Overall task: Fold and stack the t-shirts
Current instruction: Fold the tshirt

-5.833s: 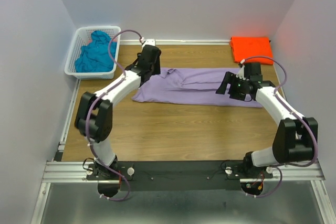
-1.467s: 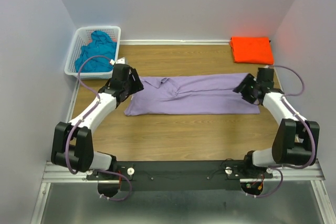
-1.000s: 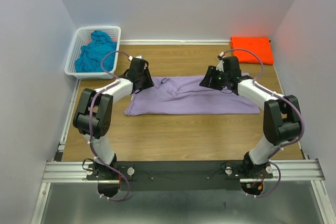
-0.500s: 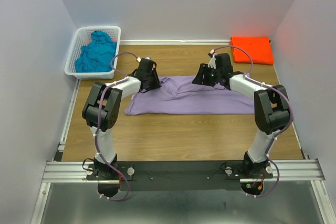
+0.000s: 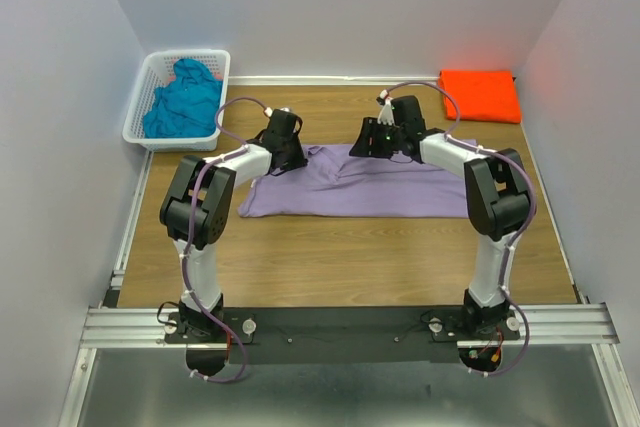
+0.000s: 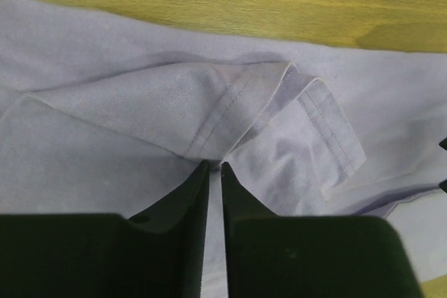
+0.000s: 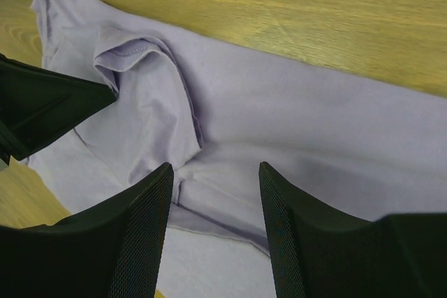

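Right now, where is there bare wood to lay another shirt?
Widest: the wood between the purple shirt and the arm bases. Smaller: between basket and orange shirt. Crowded mid-table, where the left pincer and right pincer meet.

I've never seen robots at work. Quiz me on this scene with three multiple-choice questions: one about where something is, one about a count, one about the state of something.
1. Where is the teal shirt?
A. on the floor
B. in the white basket
C. on a chair

2. How many shirts show?
A. one
B. two
C. three

3. The right arm's fingers are:
A. spread apart
B. pressed together
C. out of sight

Answers:
1 B: it lies crumpled inside the basket at the far left corner.
2 C: the teal one, a folded orange shirt and a lavender shirt spread out mid-table.
3 A: the right wrist view shows lavender cloth through the wide gap between them.
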### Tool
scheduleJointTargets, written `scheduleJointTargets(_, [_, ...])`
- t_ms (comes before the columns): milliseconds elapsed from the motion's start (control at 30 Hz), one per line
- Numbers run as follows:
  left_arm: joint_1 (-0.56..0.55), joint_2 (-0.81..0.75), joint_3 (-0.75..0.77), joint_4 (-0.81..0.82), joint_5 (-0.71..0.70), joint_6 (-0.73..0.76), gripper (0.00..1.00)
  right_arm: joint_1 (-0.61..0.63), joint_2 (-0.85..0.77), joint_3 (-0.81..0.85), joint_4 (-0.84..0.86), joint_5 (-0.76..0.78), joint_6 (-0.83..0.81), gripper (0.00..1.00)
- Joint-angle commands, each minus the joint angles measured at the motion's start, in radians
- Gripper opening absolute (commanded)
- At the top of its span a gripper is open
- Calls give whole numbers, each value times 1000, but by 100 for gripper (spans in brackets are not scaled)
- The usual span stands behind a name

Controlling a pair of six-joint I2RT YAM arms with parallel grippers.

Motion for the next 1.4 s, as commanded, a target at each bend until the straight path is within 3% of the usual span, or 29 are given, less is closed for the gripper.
scheduleJointTargets(0, [-4,8,18,-16,-58,16,15,25,52,44,22,-37,-15,59])
scheduleJointTargets(167, [-4,15,21,-13,-77,30,4,44,95,60,31,-46,-12,59])
scheduleJointTargets(233, [-4,17,19,-14,-84,30,4,45,103,60,34,-48,-12,59])
scheduleJointTargets(367, [-18,0,18,-16,-100,49,23,50,105,48,45,-51,-10,59])
scheduleJointTargets(500, [-64,-32,30,-36,-236,126,51,52,80,25,48,-29,-24,59])
scheduleJointTargets(600, [-92,-38,45,-68,-337,183,60,52,68,15,48,-23,-32,59])
scheduleJointTargets(900, [-138,2,96,-96,-560,316,57,52,74,14,54,-38,-33,59])
scheduleJointTargets(1367, [-159,55,115,-20,-451,427,56,52,85,15,57,-40,-30,59])
